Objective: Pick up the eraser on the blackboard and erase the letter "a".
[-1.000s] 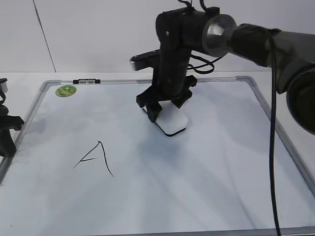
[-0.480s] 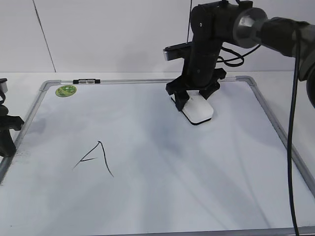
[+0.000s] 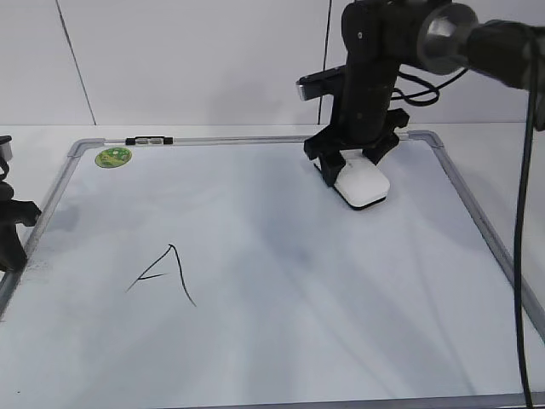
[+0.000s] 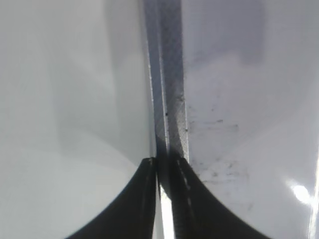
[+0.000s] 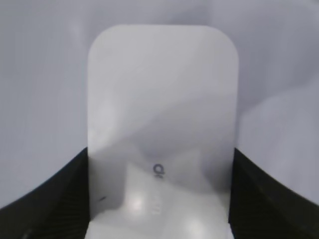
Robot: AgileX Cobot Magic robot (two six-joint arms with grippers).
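Observation:
The eraser is a white rounded block with a dark underside, held in my right gripper over the far right part of the blackboard. In the right wrist view the eraser fills the frame between the two dark jaws, small grey lettering showing on it. A capital "A" in black marker is at the board's left. No small cursive "a" shows on the board. My left gripper rests at the board's left edge; in the left wrist view its jaws are shut over the grey frame.
A round green sticker sits at the board's far left corner. A small black-and-clear marker lies on the top frame. The board's grey frame runs along the right side. A white wall stands behind.
My right gripper has carried the eraser from the board's middle to the right and farther back. The left gripper has not moved.

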